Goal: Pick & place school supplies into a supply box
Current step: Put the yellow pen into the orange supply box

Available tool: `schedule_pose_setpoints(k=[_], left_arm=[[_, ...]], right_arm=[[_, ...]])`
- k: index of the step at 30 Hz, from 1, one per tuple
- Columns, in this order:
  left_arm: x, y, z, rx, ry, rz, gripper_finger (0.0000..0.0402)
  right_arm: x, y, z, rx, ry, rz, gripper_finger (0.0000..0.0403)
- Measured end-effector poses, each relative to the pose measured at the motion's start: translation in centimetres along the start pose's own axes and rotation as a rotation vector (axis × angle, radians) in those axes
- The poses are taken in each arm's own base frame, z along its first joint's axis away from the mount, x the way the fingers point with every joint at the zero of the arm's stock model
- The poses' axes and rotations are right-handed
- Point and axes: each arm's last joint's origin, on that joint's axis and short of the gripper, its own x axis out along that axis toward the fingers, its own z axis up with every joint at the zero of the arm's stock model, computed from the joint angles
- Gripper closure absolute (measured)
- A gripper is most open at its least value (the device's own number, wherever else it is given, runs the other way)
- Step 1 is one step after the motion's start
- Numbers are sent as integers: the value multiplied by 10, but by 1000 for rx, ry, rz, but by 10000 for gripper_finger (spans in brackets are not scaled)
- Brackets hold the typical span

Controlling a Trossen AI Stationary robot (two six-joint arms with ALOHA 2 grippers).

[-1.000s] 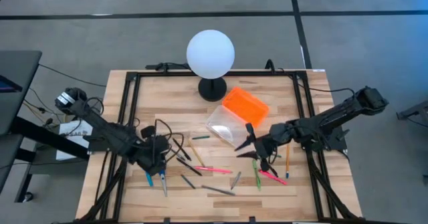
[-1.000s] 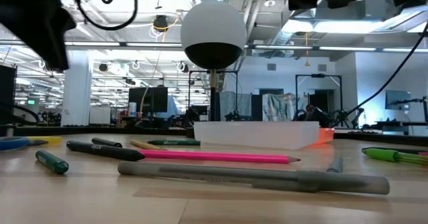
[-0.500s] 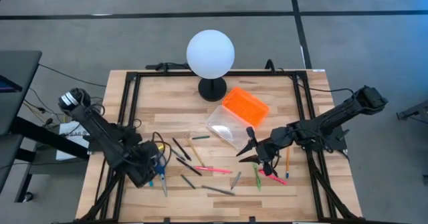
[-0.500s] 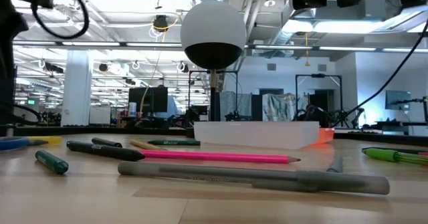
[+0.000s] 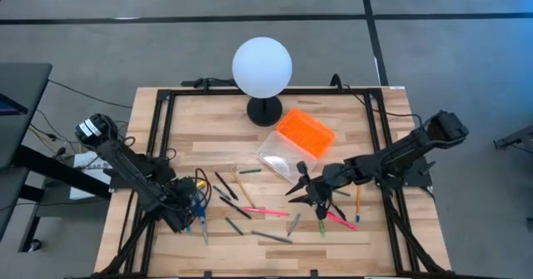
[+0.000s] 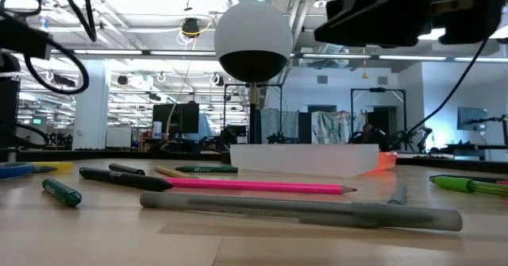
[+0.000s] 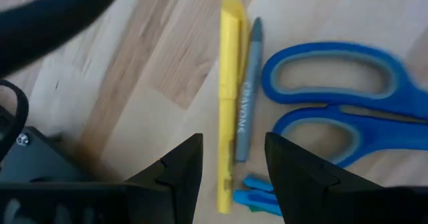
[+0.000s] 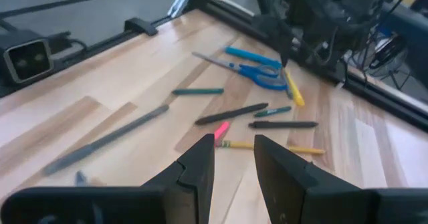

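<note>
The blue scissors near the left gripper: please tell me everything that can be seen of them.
The scissors have two bright blue looped handles, which look like plastic with a paler inner lining. They lie flat on the wooden table, by its left edge, just ahead of the left gripper, whose open fingers do not touch them. A grey crayon and a yellow marker lie beside the handles. The right wrist view shows closed metal blades.

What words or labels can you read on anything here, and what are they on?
"CRAYONS": printed along the grey crayon, which lies beside the yellow marker.
Print on the grey pen at the front in the low view: too blurred to read.
Nothing else readable.
</note>
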Motion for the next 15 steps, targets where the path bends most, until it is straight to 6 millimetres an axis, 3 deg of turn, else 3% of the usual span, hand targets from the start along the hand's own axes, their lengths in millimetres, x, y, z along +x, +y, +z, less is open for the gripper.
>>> schedule_pose_setpoints(k=[15], left_arm=[[31, 6, -11, -6, -6, -48, 244]], right_arm=[[7, -8, -10, 15, 19, -32, 302]])
